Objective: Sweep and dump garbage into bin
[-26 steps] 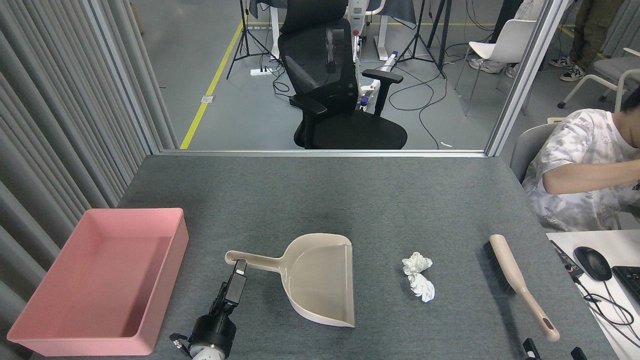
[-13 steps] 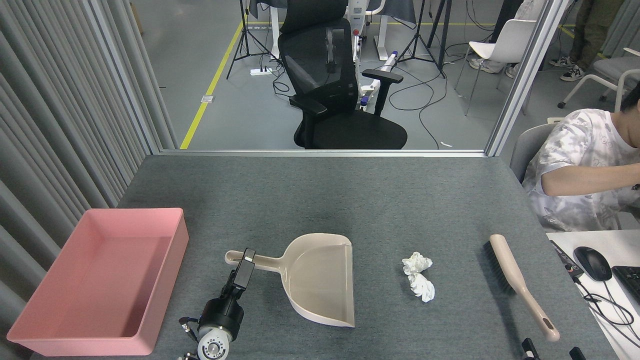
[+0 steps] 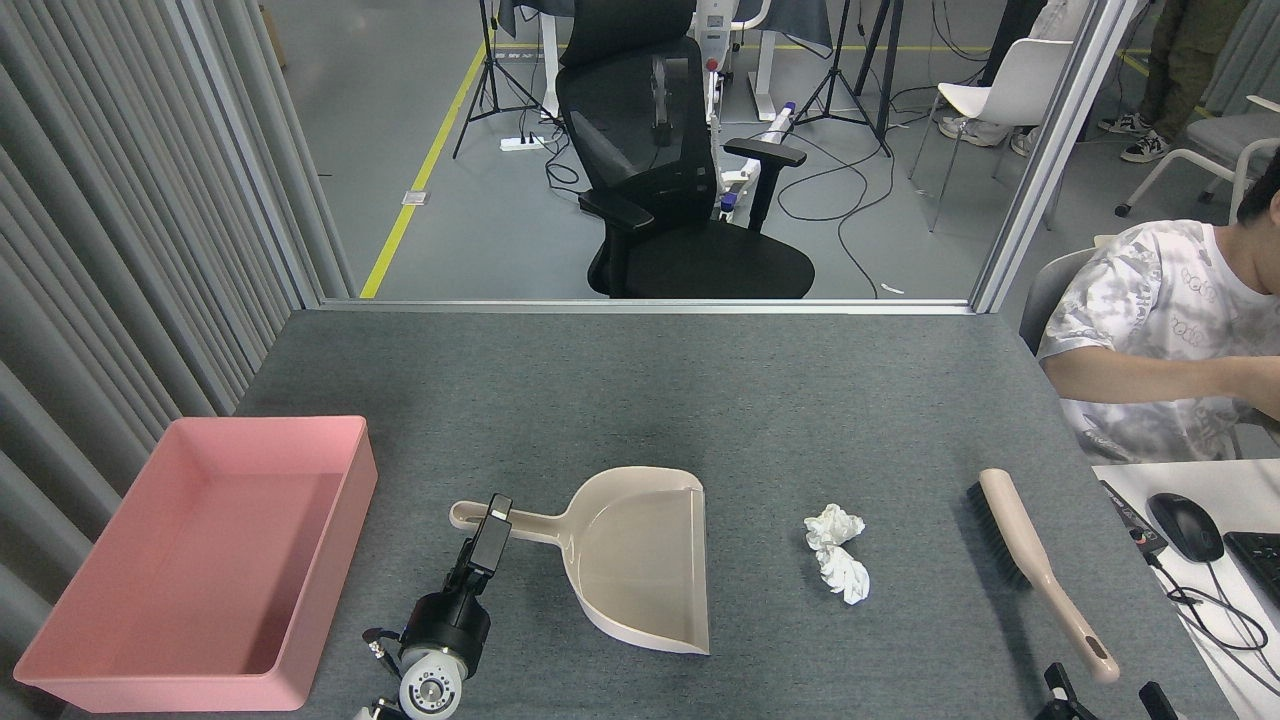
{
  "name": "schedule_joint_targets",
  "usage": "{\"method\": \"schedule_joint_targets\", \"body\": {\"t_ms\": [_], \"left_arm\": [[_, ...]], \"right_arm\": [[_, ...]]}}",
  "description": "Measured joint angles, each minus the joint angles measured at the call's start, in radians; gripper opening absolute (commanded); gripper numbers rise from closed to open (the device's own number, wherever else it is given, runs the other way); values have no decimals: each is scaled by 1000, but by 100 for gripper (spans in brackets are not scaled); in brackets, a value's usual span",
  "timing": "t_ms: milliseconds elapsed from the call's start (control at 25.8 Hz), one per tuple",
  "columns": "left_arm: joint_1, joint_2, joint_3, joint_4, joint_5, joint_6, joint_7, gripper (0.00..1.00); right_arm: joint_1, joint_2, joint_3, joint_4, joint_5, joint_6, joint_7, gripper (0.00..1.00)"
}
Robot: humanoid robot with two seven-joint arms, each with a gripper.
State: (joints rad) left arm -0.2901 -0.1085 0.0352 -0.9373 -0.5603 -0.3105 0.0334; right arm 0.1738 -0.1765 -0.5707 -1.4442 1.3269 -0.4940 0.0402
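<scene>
left claw (image 3: 493,520) at the dustpan (image 3: 640,560) handle, grip unclear; garbage (image 3: 837,552) well right of it.

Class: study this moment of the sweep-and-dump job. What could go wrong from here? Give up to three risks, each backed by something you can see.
1. The left gripper sits at the thin dustpan handle; a poor grasp may let the pan twist or slip.
2. The garbage is light, loose tissue; the brush may flick it past the pan's mouth.
3. The bin is shallow and beside the pan; careless tipping could spill wads over its wall.
</scene>
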Motion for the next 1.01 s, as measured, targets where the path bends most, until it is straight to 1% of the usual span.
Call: {"method": "schedule_joint_targets", "body": {"t_ms": [194,387,504,581,658,697,852,1007], "left_arm": [[-30,0,0,42,0,-14,2,100],[-86,3,0,138,-1,-40,28,99],[-106,5,0,170,-2,-55,48,95],[-111,6,0,180,-3,-57,61,87],[-115,7,0,183,-4,-61,76,82],[-115,7,-1,185,-6,-62,80,77],[-117,12,-2,188,-13,-62,98,77],[-117,15,-3,189,-16,-62,106,65]], "right_arm": [[-2,-1,10,5,0,3,-3,98],[-3,-1,17,5,0,12,-2,98],[-5,-1,18,9,0,13,1,98],[-6,-1,19,10,0,14,1,98],[-8,-1,19,11,0,14,2,98],[-8,-1,19,11,0,14,2,98],[-8,-1,20,11,0,14,4,98],[-8,-1,20,11,0,14,5,98]]}}
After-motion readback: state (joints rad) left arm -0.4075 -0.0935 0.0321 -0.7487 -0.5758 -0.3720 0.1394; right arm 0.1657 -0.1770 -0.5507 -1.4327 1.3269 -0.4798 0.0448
